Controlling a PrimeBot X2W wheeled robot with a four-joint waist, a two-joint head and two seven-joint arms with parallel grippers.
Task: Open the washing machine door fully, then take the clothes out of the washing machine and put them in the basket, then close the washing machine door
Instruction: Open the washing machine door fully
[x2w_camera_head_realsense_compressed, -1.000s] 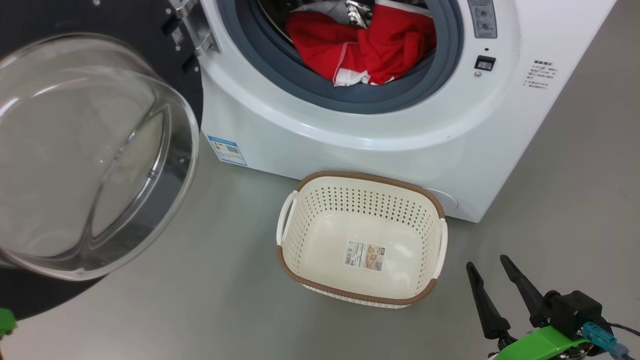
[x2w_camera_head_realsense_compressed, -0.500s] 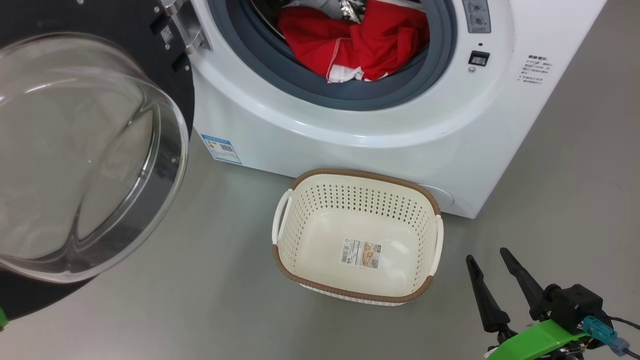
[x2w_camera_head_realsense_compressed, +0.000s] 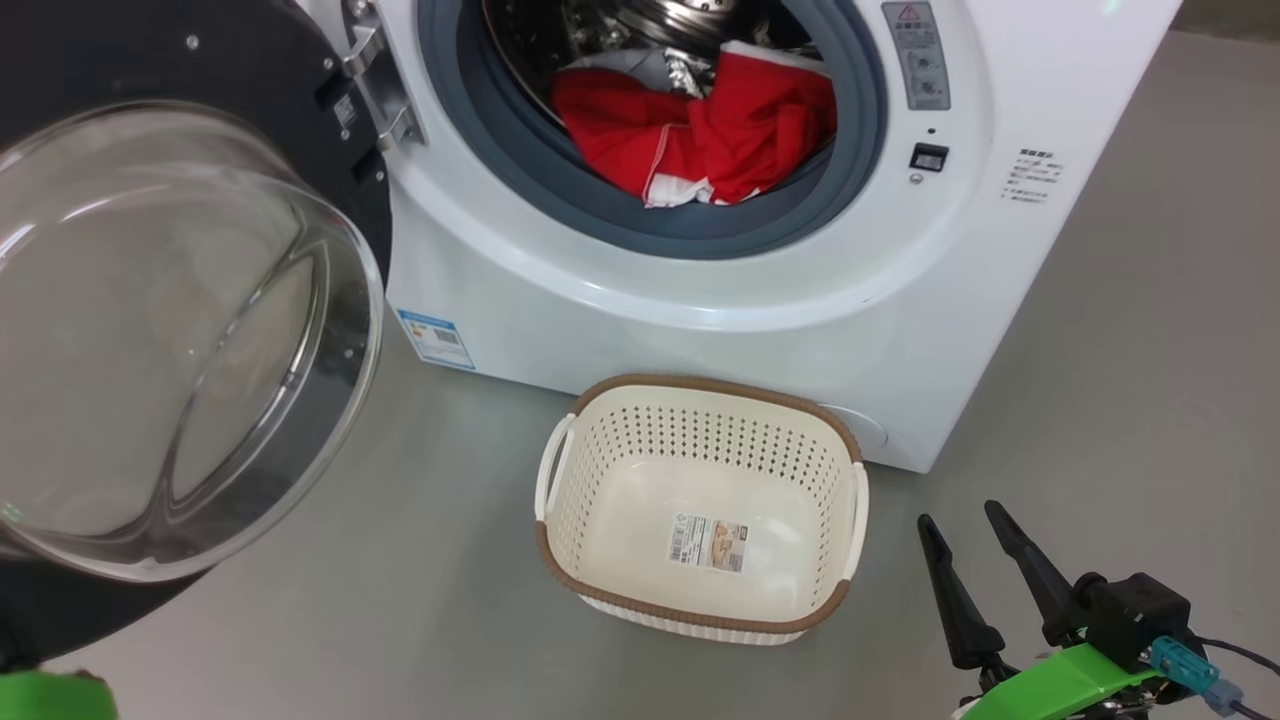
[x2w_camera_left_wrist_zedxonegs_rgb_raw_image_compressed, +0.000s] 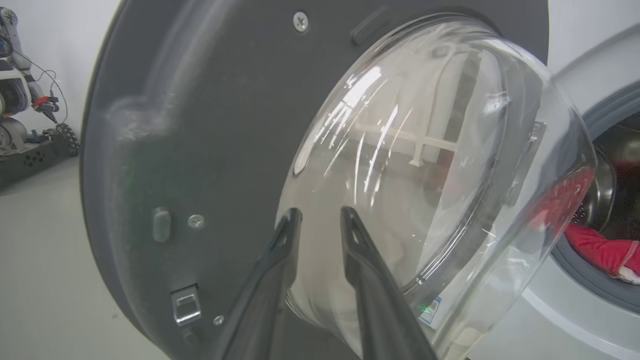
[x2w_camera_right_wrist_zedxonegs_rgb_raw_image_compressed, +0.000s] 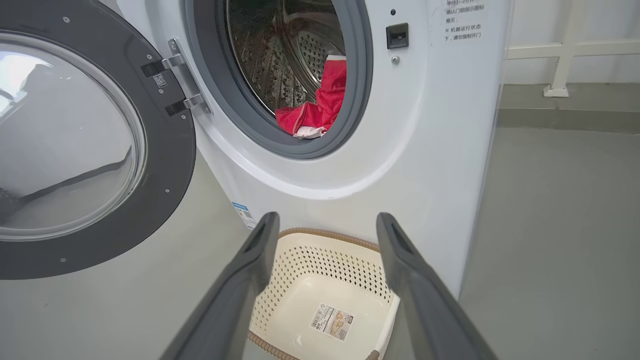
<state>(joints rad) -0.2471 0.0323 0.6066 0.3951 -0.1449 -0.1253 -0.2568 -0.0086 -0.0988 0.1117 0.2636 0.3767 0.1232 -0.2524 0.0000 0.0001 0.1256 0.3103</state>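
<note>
Washing machine door (x2w_camera_head_realsense_compressed: 180, 330) is standing swung wide, left of the washing machine (x2w_camera_head_realsense_compressed: 700, 330). The red clothes (x2w_camera_head_realsense_compressed: 700, 140) are lying heaped across the drum mouth, above the empty basket (x2w_camera_head_realsense_compressed: 700, 440). The right gripper (x2w_camera_head_realsense_compressed: 958, 513), fingers spread and holding nothing, is pointing up-left toward the clothes and is probably the nearer one. The left gripper (x2w_camera_left_wrist_zedxonegs_rgb_raw_image_compressed: 320, 211), fingers slightly parted around nothing, is facing the door's glass. Compared with the earlier frame, the head camera is showing more of the drum, while the things themselves are keeping their places.
</note>
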